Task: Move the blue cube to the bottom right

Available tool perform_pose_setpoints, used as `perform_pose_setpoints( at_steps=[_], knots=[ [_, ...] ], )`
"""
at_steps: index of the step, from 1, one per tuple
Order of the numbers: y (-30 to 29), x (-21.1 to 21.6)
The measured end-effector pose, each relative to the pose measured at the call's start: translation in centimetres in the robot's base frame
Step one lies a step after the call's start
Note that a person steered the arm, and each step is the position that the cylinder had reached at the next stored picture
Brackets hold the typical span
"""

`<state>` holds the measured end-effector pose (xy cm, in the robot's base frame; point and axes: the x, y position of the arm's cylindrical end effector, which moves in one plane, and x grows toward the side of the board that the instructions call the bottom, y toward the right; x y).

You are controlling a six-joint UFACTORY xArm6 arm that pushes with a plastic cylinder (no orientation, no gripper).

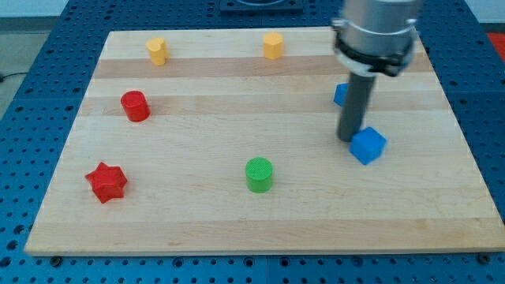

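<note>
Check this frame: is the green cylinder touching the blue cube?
No. The green cylinder stands alone near the board's bottom middle, with bare wood between it and the blue cube, which sits beside my tip.

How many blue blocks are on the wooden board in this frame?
2. A blue cube sits right of centre, touching or nearly touching my tip on its left. A second blue block, shape unclear, is mostly hidden behind the rod, just above. Nothing else blue shows.

Second blue block (pixel 340 95) mostly rod-hidden
</note>
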<state>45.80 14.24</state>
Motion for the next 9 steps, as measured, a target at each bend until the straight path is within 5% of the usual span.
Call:
perform_pose_setpoints(
  at_steps=[5,9],
  knots=[
    [5.9,5.3],
    [-3.8,-3.2]
  ],
)
